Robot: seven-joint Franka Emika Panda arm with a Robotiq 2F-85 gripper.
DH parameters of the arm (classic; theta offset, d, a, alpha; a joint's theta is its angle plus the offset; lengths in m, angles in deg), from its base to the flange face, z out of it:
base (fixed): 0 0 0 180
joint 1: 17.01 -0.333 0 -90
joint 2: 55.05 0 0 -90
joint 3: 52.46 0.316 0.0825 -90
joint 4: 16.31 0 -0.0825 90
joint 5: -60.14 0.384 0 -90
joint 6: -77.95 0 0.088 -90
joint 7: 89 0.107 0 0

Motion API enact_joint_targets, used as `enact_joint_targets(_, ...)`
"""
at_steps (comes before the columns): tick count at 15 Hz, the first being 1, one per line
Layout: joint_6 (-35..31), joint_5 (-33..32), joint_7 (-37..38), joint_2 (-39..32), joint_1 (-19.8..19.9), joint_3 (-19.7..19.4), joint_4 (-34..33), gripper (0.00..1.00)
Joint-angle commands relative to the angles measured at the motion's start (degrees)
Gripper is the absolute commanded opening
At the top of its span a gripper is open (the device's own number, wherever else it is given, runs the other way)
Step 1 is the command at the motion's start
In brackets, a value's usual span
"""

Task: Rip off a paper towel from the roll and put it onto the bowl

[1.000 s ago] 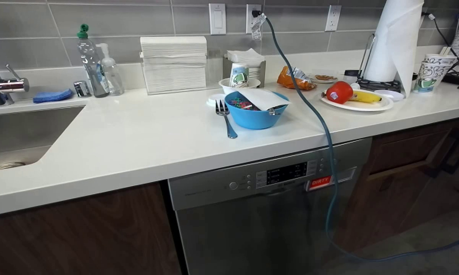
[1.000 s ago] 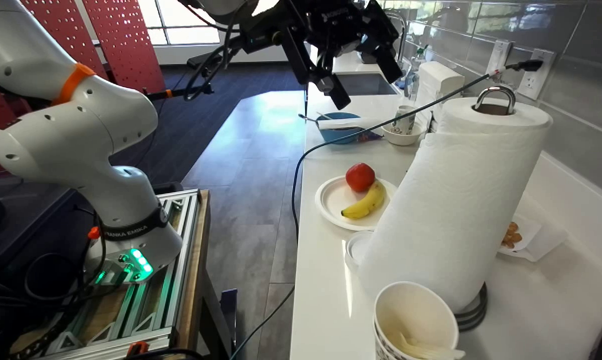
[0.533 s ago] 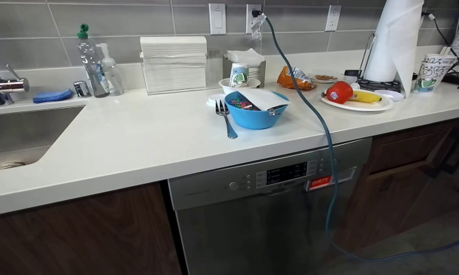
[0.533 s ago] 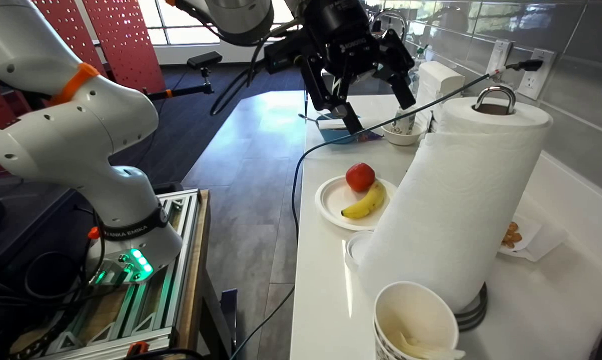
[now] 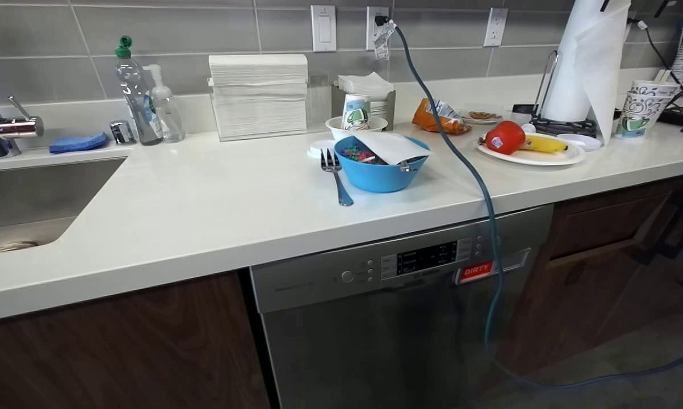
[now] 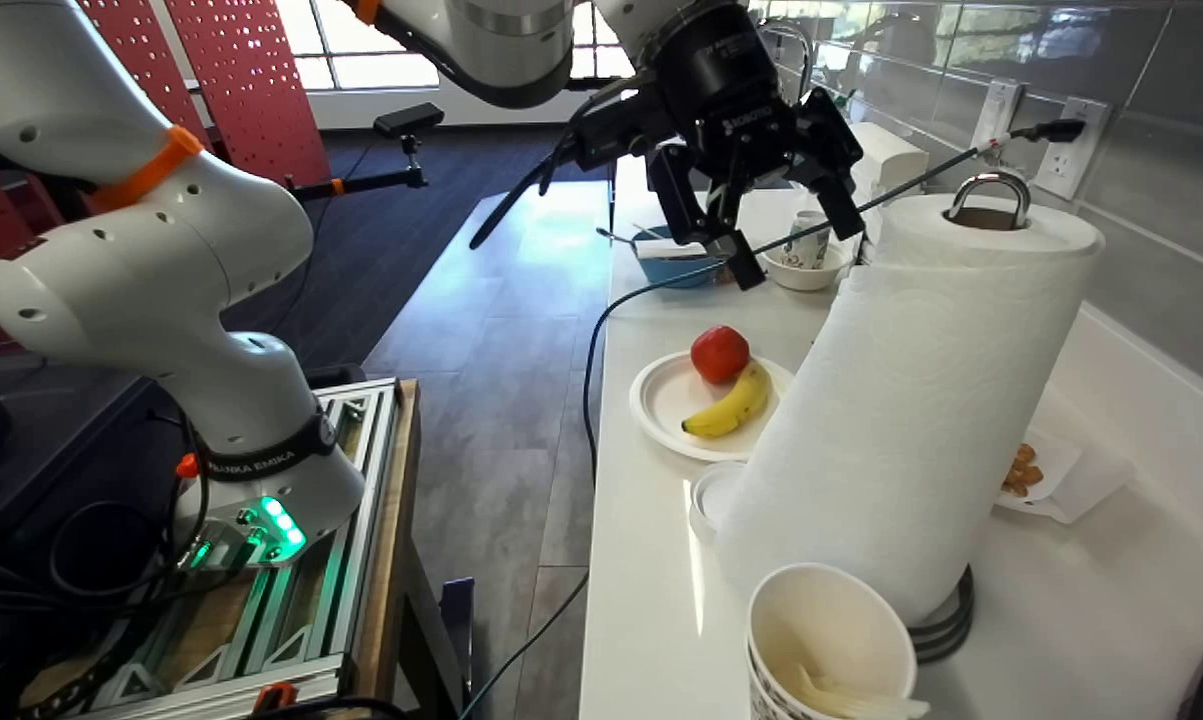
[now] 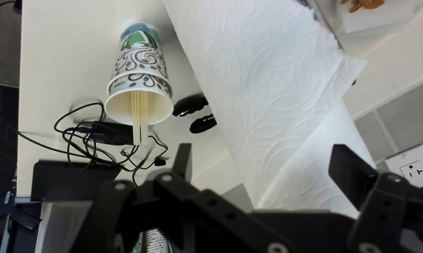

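Seemingly not torn yet: paper towel [image 5: 603, 79] hangs from roll [image 5: 562, 79], upper right in an exterior view, tool [image 7: 262, 153] spread wide, empty; grasp, rip, placing on blue bowl [image 5: 378, 178], centre, likely remain.

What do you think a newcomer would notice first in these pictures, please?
Probably the paper towel roll, tall and white on the counter in both exterior views. Next, the robot arm at the left of an exterior view, its black jaws open above the counter. Then color draws the eye: a red round item and a banana on a white plate, and the blue bowl near the middle of an exterior view.
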Motion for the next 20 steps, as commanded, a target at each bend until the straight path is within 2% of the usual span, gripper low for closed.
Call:
enact_joint_targets(1, -0.48, -5.68, 6.13, -4.45, -4.14, -3.46, -2.93, 1.00)
enact_joint_targets(6, 1.09, -11.20, 10.26, -8.26, -9.03, -8.04, -5.45, 1.00)
enact_joint_targets(10, 3.76, -13.17, 11.41, -10.06, -12.15, -11.35, -6.54, 1.00)
enact_joint_targets(20, 17.95, -10.75, 8.47, -9.67, -18.86, -14.53, -9.05, 1.00)
